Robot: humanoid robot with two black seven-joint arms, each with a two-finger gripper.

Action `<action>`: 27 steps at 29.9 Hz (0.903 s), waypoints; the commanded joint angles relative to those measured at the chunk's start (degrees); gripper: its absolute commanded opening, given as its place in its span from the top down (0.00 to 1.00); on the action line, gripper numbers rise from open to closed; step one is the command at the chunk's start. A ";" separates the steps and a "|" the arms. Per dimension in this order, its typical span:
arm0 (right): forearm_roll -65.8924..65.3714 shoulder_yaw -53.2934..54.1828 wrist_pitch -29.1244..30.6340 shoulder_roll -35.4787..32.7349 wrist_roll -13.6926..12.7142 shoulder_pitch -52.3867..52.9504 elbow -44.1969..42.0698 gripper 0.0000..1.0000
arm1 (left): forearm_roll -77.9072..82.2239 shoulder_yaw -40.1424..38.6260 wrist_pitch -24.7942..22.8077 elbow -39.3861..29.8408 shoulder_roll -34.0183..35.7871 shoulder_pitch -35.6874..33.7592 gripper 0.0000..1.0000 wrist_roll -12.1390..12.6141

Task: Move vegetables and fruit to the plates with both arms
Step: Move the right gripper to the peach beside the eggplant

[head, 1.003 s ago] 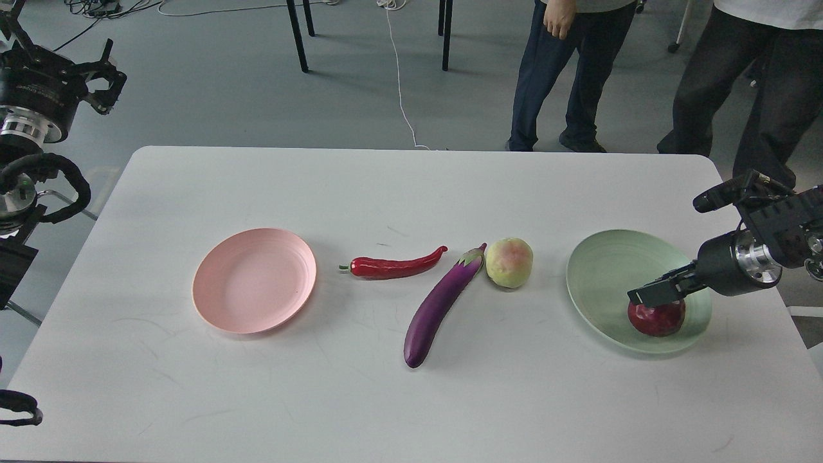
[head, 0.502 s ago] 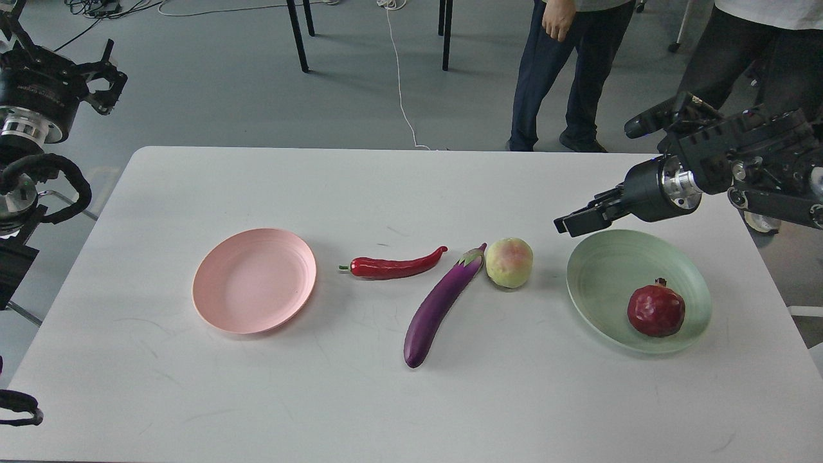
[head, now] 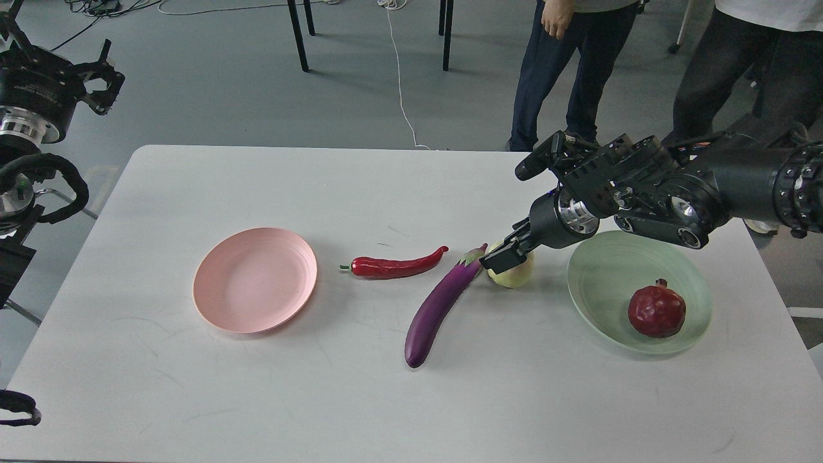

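Observation:
The pale pink plate (head: 255,280) lies empty at the table's left. The pale green plate (head: 611,283) lies at the right with the dark red pomegranate (head: 656,312) in it. The red chili pepper (head: 392,265) and the purple eggplant (head: 438,307) lie on the table in the middle. The peach (head: 519,276) lies just right of the eggplant's cap, partly hidden. My right gripper (head: 505,257) is open and low over the peach's left side, holding nothing. My left gripper (head: 103,74) is open and empty, raised off the table's far left.
The white table (head: 411,399) has its front edge at the bottom of the view. Two people's legs (head: 559,77) stand behind the far right edge. Chair legs and a white cable (head: 400,83) are on the grey floor beyond.
My right gripper left the pomegranate in the green plate, rose, and swung left across the plate to the peach. The left arm has not moved.

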 commanded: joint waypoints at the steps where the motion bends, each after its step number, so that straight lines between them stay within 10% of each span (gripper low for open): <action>1: -0.05 -0.26 0.08 1.73 -0.08 -1.13 -1.97 0.02 | -0.01 -0.01 0.00 0.08 0.13 0.06 0.02 -0.07; 27: -0.49 -3.69 1.14 2.70 -0.17 -0.17 -2.24 0.02 | -0.01 -0.10 0.00 0.08 0.13 0.76 0.02 -0.16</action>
